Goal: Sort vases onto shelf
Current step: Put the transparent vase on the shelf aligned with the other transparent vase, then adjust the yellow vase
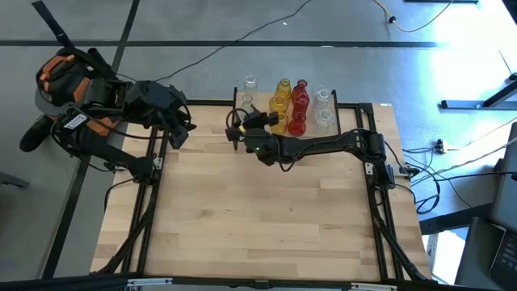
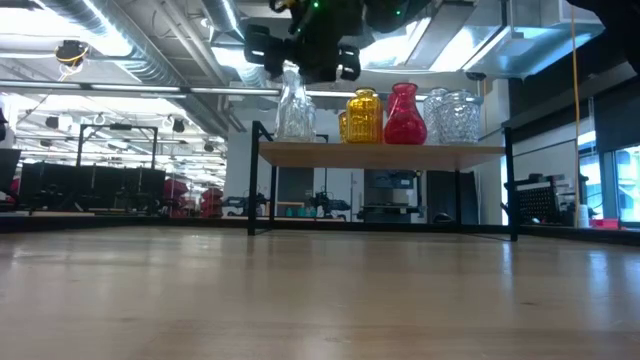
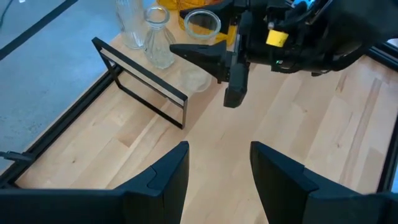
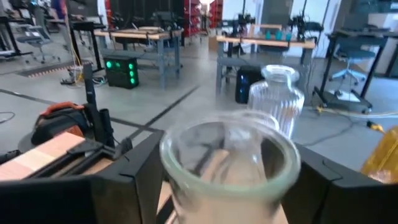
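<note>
Looking down from the high view, the right gripper (image 1: 245,123) reaches to the shelf (image 1: 355,107) at the far edge of the surface (image 1: 258,218), where yellow vases (image 1: 282,95), red vases (image 1: 300,103) and clear vases (image 1: 324,105) stand in rows, while the left gripper (image 1: 179,129) waits near the far left corner. Seen from the low view, the right gripper hangs over a clear ribbed vase (image 2: 294,110) at the shelf's end, beside a yellow vase (image 2: 364,116), a red vase (image 2: 404,115) and clear ones. From the left wrist view the left fingers (image 3: 163,177) stand spread and empty, and from the right wrist view the right fingers (image 4: 127,174) flank the wide rim of a clear vase (image 4: 229,165), not yet clasping it, with another ribbed clear vase (image 4: 277,99) just behind.
</note>
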You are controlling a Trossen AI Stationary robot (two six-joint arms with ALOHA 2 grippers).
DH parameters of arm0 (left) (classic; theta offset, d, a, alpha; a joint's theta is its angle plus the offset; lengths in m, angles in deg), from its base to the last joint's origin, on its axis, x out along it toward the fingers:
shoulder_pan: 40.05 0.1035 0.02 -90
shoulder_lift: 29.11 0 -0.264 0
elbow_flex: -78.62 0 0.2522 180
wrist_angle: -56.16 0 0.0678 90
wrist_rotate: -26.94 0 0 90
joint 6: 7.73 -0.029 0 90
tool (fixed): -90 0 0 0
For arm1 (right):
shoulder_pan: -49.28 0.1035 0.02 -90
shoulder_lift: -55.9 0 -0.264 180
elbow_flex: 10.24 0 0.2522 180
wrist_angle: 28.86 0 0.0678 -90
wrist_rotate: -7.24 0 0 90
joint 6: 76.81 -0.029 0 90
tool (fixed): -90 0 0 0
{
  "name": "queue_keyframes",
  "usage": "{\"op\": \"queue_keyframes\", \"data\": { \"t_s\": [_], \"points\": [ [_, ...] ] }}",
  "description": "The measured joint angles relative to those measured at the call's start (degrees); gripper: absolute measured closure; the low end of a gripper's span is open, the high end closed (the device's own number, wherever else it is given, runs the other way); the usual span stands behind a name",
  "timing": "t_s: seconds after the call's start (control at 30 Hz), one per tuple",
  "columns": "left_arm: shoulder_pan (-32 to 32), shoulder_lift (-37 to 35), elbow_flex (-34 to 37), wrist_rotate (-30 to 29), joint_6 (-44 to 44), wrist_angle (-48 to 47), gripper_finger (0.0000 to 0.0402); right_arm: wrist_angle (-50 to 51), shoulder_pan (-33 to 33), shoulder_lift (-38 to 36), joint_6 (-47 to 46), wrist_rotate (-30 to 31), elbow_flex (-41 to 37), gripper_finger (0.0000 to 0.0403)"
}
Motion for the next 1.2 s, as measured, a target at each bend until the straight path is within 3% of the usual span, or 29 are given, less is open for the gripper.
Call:
{"op": "queue_keyframes", "data": {
  "t_s": [0.33,0.5,0.77,0.87,1.0,1.1,1.2],
  "points": [
    [0.0,0.0,0.0,0.2,-0.2,0.0,0.0239,-2.9,0.8,-0.9,6.8,2.5,0.0,0.0166],
    [0.0,0.0,0.0,0.2,-0.2,0.0,0.0239,-9.3,1.4,-1.8,13.7,2.6,0.0,0.0166],
    [0.0,0.0,0.0,0.2,-0.2,0.0,0.0239,-27.2,6.4,-7.6,36.6,1.2,0.0,0.0166],
    [0.0,0.0,0.0,-0.2,-0.2,0.0,0.0239,-28.9,9.7,-10.9,39.9,2.5,0.1,0.0166],
    [0.0,0.0,0.0,-1.1,-0.2,0.1,0.0239,-23.2,14.4,-14.5,33.0,3.1,-2.1,0.0175],
    [0.0,0.0,0.0,-1.3,-0.2,0.1,0.0239,-11.3,17.5,-15.4,14.8,4.7,-5.5,0.021],
    [0.0,0.0,0.0,-1.3,-0.2,0.2,0.0239,-1.8,18.6,-14.3,-2.2,1.2,-8.7,0.0266]
  ]
}}
